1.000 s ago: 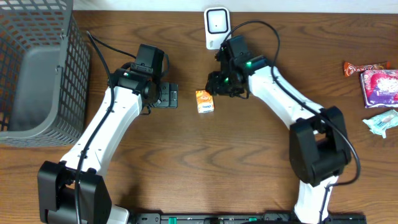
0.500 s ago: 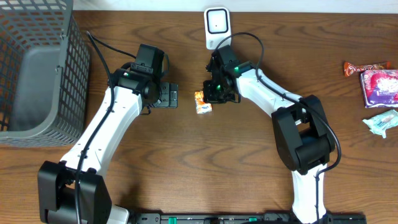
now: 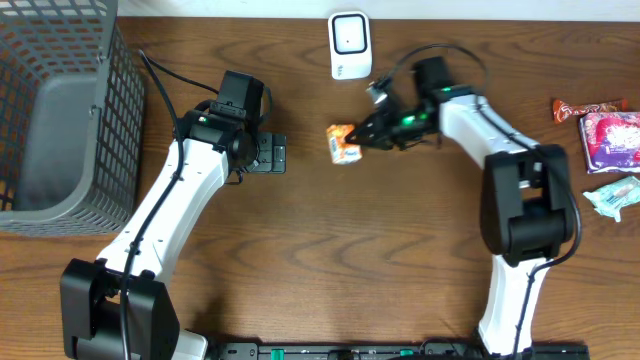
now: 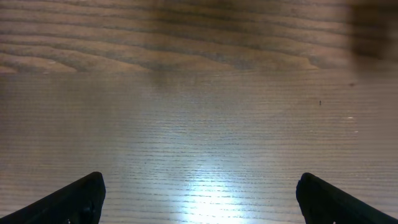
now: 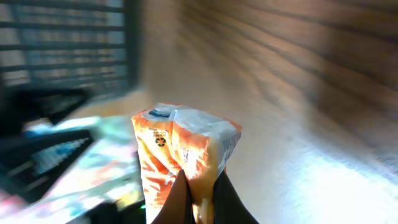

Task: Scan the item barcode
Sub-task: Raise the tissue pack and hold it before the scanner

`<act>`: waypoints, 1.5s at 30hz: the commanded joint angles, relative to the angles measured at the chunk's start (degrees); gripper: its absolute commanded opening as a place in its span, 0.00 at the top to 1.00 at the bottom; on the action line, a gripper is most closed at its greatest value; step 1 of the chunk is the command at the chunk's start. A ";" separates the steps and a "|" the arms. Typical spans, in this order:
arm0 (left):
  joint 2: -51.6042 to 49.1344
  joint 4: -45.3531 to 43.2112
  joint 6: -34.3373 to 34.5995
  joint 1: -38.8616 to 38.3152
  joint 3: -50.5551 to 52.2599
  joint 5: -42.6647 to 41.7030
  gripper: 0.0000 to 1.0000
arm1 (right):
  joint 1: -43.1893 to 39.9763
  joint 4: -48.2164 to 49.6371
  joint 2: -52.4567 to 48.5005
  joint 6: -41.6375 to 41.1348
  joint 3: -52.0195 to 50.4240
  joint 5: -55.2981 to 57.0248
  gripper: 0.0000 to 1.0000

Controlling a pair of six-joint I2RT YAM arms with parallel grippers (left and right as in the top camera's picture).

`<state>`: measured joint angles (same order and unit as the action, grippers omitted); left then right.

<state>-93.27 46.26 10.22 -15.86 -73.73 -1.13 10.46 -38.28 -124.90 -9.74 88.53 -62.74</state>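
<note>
A small orange and white packet (image 3: 343, 143) hangs just off the table below the white scanner (image 3: 349, 45), which stands at the table's far edge. My right gripper (image 3: 364, 136) is shut on the packet's right end. In the right wrist view the packet (image 5: 185, 148) stands up between my dark fingers (image 5: 181, 198), pinched at its lower edge; no barcode shows on its visible faces. My left gripper (image 3: 276, 154) rests to the left of the packet, open and holding nothing. The left wrist view has only bare wood between the two fingertips (image 4: 84, 194).
A grey wire basket (image 3: 60, 110) fills the far left corner. Several other wrapped snack packets (image 3: 610, 138) lie at the right edge. The left arm stretches diagonally from the near left, and the right arm rises along the right side.
My right gripper has closed on the orange packet, lifted it off the table and swung round to hold it from the right, a little nearer the scanner. The left arm has stayed still.
</note>
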 commanded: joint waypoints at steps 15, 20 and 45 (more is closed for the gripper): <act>-0.28 0.17 -0.76 -0.09 -0.22 0.74 0.02 | -4.04 -5.70 0.55 4.13 -0.35 -7.26 0.99; -0.28 0.17 -0.76 -0.09 -0.22 0.74 0.02 | -3.08 -5.66 5.40 -2.19 2.12 14.80 0.99; -0.28 0.17 -0.76 -0.09 -0.22 0.74 0.02 | 14.60 31.95 1.18 4.39 11.15 89.37 0.99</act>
<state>-93.27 46.24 10.22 -15.86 -73.73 -1.10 25.32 -7.38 -120.95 -8.84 94.48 24.14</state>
